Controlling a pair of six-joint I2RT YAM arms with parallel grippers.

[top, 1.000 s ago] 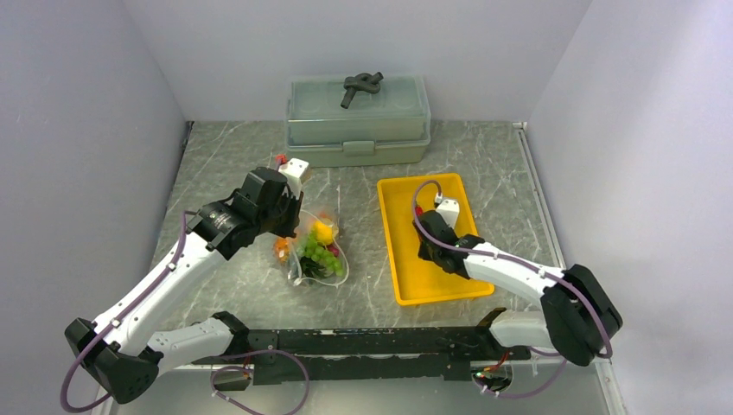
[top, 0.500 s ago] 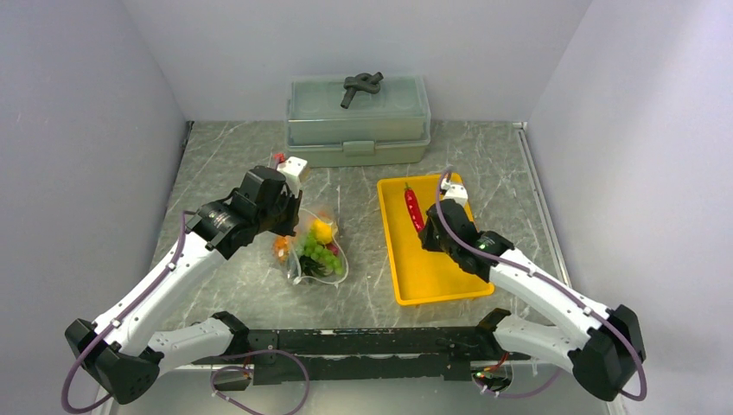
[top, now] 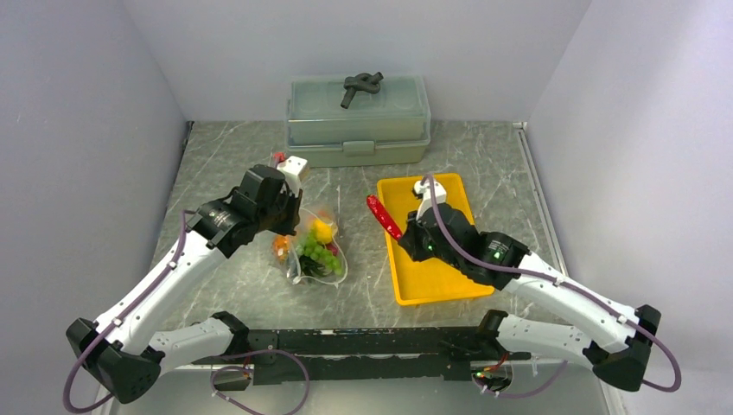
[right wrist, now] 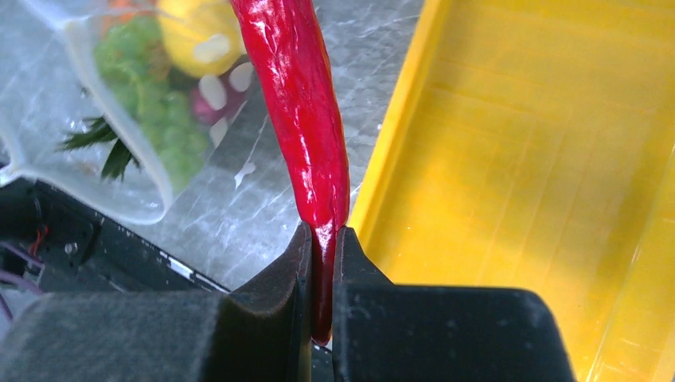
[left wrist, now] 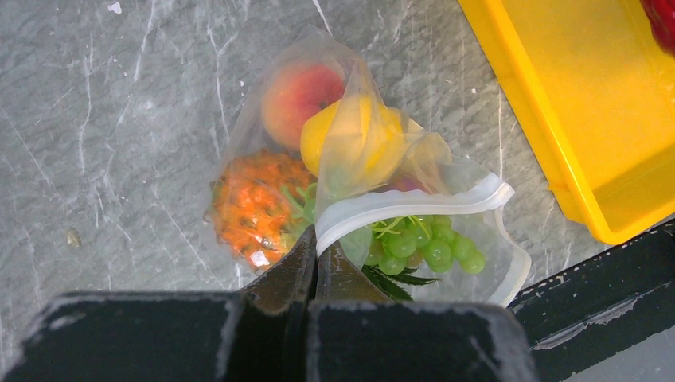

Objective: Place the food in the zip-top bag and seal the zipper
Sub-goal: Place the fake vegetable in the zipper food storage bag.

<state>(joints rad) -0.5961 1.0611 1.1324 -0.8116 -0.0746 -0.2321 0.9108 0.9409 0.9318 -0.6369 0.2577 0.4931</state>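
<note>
Marble table [top: 232, 162], zip-top bag [left wrist: 360, 171] pinched, chili [right wrist: 307, 119] held

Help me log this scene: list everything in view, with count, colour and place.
chili: 1, red, in the air over the tray's left rim
bag: 1, clear, on the table left of the tray
zipper: 1, whitish, along the bag's open mouth
peach: 1, pink-orange, in the bag
lemon: 1, yellow, in the bag
pineapple: 1, orange with green crown, in the bag
grapes: 1 bunch, green, in the bag near the mouth
eggplant: 1, purple, in the bag, mostly hidden
tray: 1, yellow, right of centre
box: 1, grey-green, at the back
dark item: 1, dark grey, on the box lid
table: 1, grey marbled
left fingers: black, shut on the bag's mouth
right fingers: black, shut on the chili
</note>
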